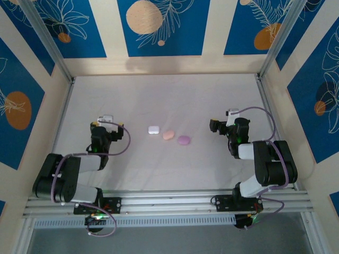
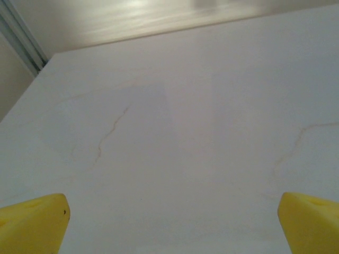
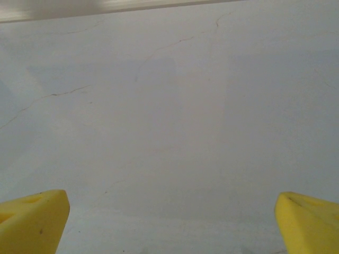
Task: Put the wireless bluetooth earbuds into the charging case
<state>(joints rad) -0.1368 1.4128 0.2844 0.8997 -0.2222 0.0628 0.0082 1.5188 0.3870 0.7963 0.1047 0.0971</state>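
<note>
Three small closed cases lie in a row at mid-table: a white squarish case (image 1: 154,129), a peach pebble-like case (image 1: 168,135) and a pale purple case (image 1: 184,140). The earbuds are out of view; none lies loose on the table. My left gripper (image 1: 106,125) hovers to the left of the row, well apart from it. Its yellow fingertips (image 2: 33,222) stand wide apart over bare table, so the left gripper (image 2: 172,225) is open and empty. My right gripper (image 1: 229,124) sits to the right of the row. It too is open (image 3: 172,222), with nothing between its yellow fingertips (image 3: 307,222).
The white table (image 1: 169,95) has faint crack-like marks. Aluminium posts and blue patterned walls (image 1: 159,26) enclose it on three sides. Both arm bases are bolted to the rail (image 1: 169,201) at the near edge.
</note>
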